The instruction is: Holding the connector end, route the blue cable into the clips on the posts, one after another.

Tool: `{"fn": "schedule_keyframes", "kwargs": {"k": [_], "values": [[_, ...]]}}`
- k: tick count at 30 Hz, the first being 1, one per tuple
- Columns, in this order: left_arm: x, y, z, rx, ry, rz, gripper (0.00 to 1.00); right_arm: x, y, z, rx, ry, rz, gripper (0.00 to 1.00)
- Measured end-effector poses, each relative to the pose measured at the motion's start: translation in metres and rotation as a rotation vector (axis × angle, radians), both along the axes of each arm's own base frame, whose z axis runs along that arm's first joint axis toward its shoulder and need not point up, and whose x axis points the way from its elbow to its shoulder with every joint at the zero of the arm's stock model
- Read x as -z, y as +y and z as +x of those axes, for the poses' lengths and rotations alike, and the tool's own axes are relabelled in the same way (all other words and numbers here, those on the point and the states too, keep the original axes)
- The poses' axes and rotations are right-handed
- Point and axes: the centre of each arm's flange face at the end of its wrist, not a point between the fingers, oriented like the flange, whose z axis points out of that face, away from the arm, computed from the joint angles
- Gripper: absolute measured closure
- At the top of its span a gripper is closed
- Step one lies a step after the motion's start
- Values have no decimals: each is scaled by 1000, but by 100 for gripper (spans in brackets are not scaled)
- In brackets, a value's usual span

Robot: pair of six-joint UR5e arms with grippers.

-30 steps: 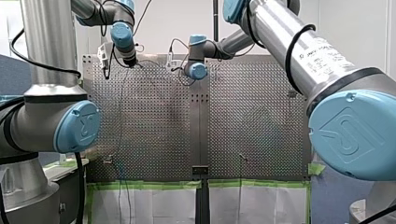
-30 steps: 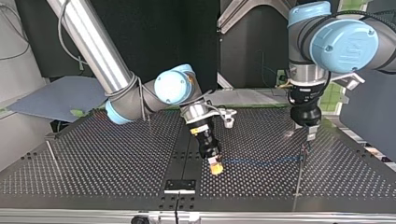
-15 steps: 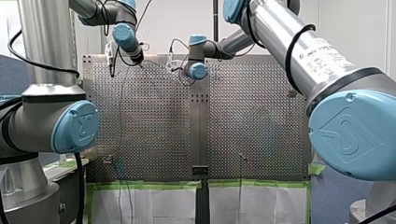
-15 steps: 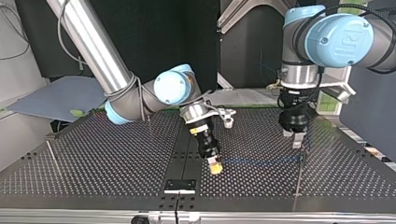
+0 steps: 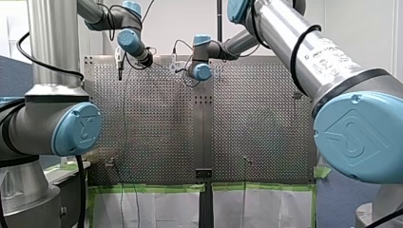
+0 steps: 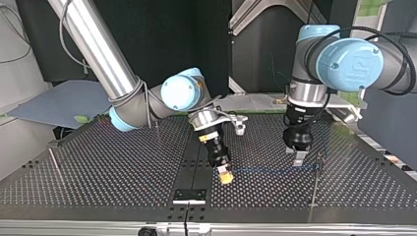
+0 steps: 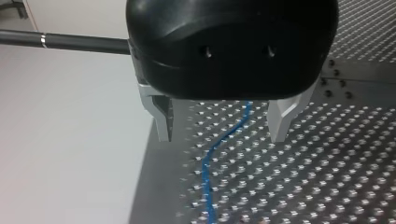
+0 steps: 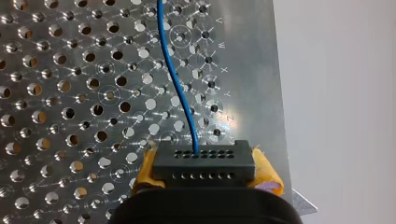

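While my right pincer (image 6: 225, 176) clamps the connector (image 8: 204, 164), the cable (image 8: 180, 88) runs from it across the counter (image 8: 56, 116), under my left pincer (image 7: 220, 134), spread wide, empty.

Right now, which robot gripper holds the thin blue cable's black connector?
My right gripper, yellow-padded, clamps the black connector; my left gripper, metal-fingered, hangs open and empty over the blue cable.

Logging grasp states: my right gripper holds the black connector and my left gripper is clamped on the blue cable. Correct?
Not quite. The left wrist view shows my left gripper open over the blue cable, not clamped on it. My right gripper does hold the black connector.
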Motion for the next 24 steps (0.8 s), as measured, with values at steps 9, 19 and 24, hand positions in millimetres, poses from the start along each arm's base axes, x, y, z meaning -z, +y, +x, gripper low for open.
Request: {"fn": "schedule_keyframes", "kwargs": {"k": [9, 19, 24], "values": [[1, 0, 18, -6, 5, -2, 0, -1, 3, 1, -2, 3, 0, 100], [-2, -3, 40, -19, -4, -11, 0, -5, 5, 0, -3, 4, -4, 100], [2, -7, 54, -25, 2, -10, 0, -6, 6, 0, -4, 3, -4, 100]]}}
